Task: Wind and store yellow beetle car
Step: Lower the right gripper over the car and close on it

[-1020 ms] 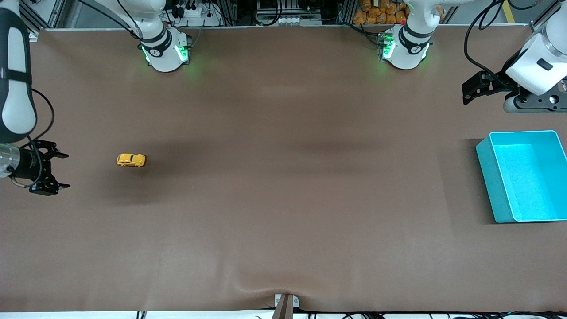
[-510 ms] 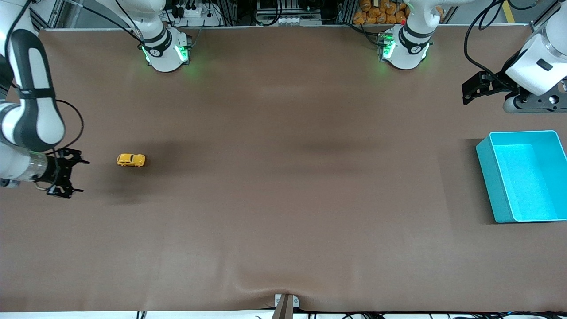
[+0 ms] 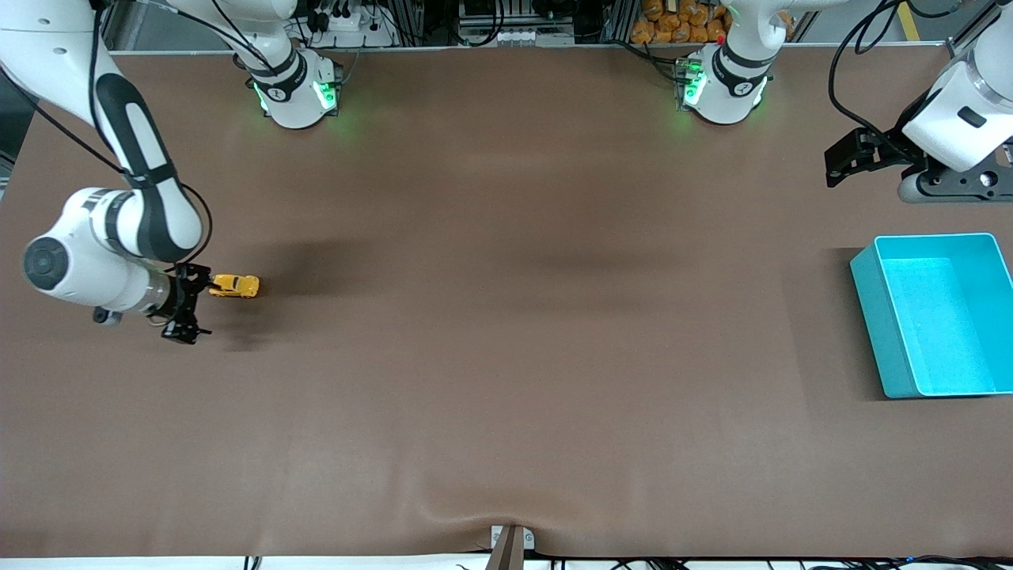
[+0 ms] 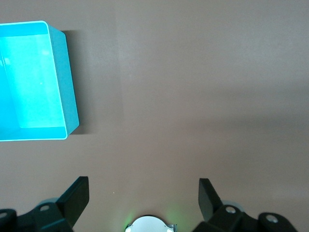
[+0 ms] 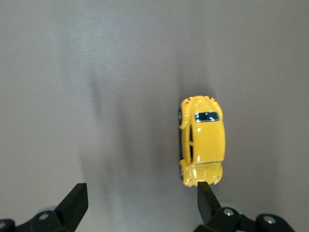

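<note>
While left tool waits open | one yellow beetle car | one bin

Place: a robotics lab or test cell.
Table: one wide brown-covered table.
Arms: two white arm bases bolted along its edge, lit green.
Backdrop: aluminium framing, power strips and loose black cables.
</note>
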`<state>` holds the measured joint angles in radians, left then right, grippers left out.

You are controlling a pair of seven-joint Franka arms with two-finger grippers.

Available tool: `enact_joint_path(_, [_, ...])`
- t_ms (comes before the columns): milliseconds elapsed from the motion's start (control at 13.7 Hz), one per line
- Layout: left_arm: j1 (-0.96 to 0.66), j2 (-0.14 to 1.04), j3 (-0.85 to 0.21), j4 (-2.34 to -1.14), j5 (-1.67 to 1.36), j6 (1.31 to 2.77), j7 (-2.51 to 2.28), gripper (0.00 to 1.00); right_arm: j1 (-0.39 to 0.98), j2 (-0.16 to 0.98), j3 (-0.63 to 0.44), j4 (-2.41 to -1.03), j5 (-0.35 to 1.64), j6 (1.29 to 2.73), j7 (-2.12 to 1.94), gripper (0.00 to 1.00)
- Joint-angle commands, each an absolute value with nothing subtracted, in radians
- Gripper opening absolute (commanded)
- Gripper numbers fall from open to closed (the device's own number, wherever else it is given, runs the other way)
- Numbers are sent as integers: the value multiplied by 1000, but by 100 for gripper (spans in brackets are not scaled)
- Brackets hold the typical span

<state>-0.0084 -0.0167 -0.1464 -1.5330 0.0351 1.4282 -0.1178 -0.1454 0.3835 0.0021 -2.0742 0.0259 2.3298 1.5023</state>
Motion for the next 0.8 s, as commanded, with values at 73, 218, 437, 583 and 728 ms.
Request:
enact_joint_path(73, [-8,-17,-149,-1529,26,1430,-124,100,-173,345,-2,-2143,-8,2356,1514,100])
enact_joint_path(218, [-8,-17,-149,-1529,26,1430,-124,100,-195,316,0,-2215,-9,2416,1514,100])
enact_joint_path(437, [-9,-15,-149,-1529,26,1430,-124,100,-230,279,2,-2293,-9,2530,1494,100])
enact_joint_path(583, [-9,-12,-149,-1529,26,1430,-124,100,-236,278,2,-2295,-9,2530,1494,100])
enact_joint_path(728, [-9,-12,-149,-1529,26,1430,-124,100,-227,282,3,-2309,-9,2546,1503,100])
